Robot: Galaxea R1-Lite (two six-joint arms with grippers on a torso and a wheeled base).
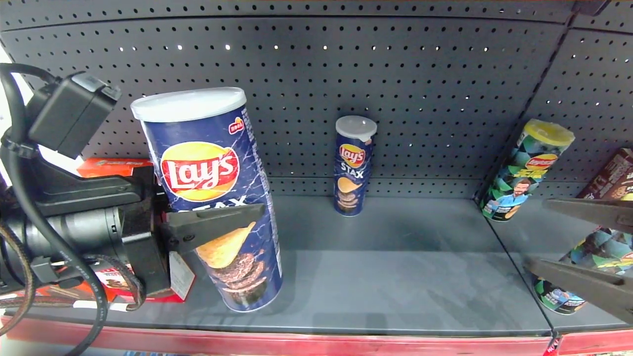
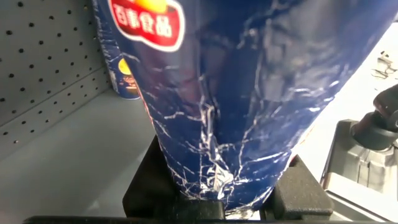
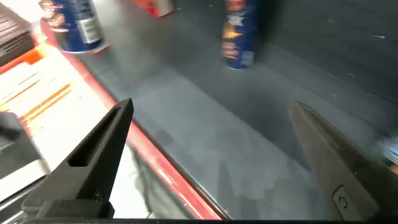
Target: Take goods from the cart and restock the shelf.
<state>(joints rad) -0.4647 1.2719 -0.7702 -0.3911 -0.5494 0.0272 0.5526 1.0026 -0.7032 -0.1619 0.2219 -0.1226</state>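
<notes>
A tall blue chips can (image 1: 212, 198) with a white lid leans slightly at the front left of the grey shelf (image 1: 395, 277), its base low over the shelf. My left gripper (image 1: 222, 217) is shut on its middle. The left wrist view shows the can (image 2: 236, 93) close up between the dark fingers (image 2: 305, 193). A second, smaller-looking blue can (image 1: 353, 165) (image 3: 239, 34) stands upright at the back centre against the pegboard. My right gripper (image 1: 536, 233) (image 3: 211, 109) hangs open over the shelf's right front with nothing between its fingers.
Two green-patterned cans (image 1: 526, 170) (image 1: 583, 277) stand on the right section, the nearer one just behind my right fingers. A brown box (image 1: 613, 178) sits far right. Red boxes (image 1: 113, 167) lie behind my left arm. The shelf's red front edge (image 1: 296, 343) runs below.
</notes>
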